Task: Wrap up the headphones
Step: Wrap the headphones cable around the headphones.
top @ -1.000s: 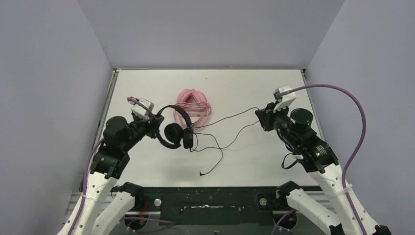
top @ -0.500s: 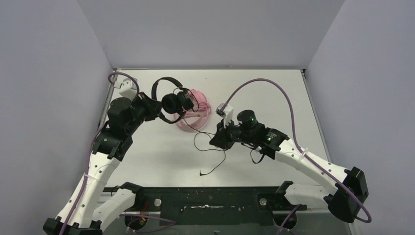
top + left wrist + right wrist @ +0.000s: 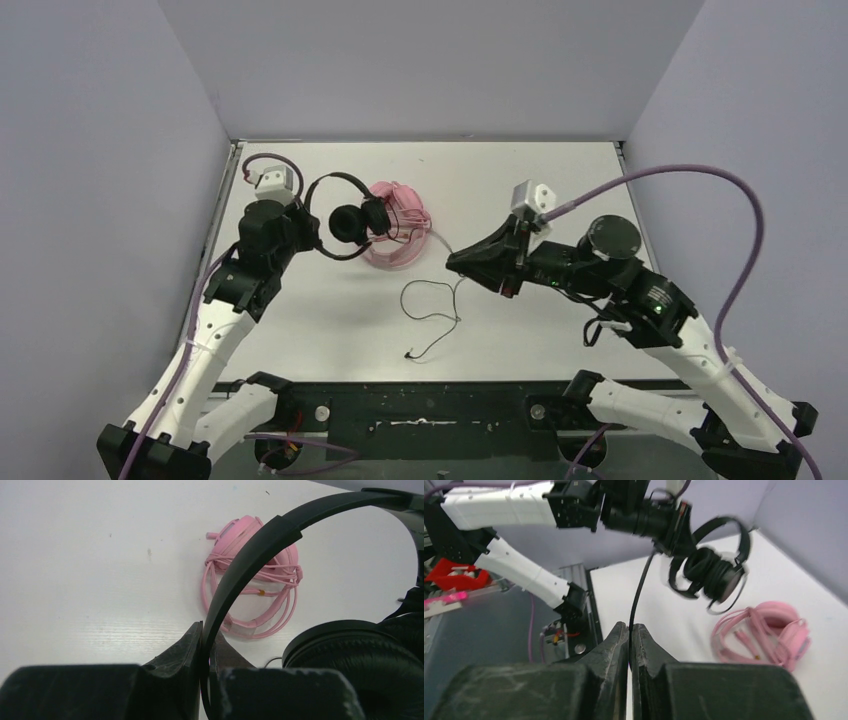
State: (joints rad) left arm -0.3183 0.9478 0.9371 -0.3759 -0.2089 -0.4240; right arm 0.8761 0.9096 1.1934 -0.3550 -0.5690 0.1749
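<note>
Left end effector (image 3: 206,630): jaws pinched tight on the headband of the black headphones (image 3: 348,222). The headset is held off the surface (image 3: 540,190), ear cups hanging close together, over the far-left area.

Right end effector (image 3: 630,627): jaws closed on the thin black cable (image 3: 639,590), near mid-surface and pointing left. From the jaws the cable runs up toward the black headset. Slack cable lies in a loose loop on the surface between the arms, with the plug end toward the near edge.

Pink headphones (image 3: 395,215): flat on the surface, just right of the black pair in the top view, untouched by either arm. Their pink cable is gathered in loops on and beside them.
</note>
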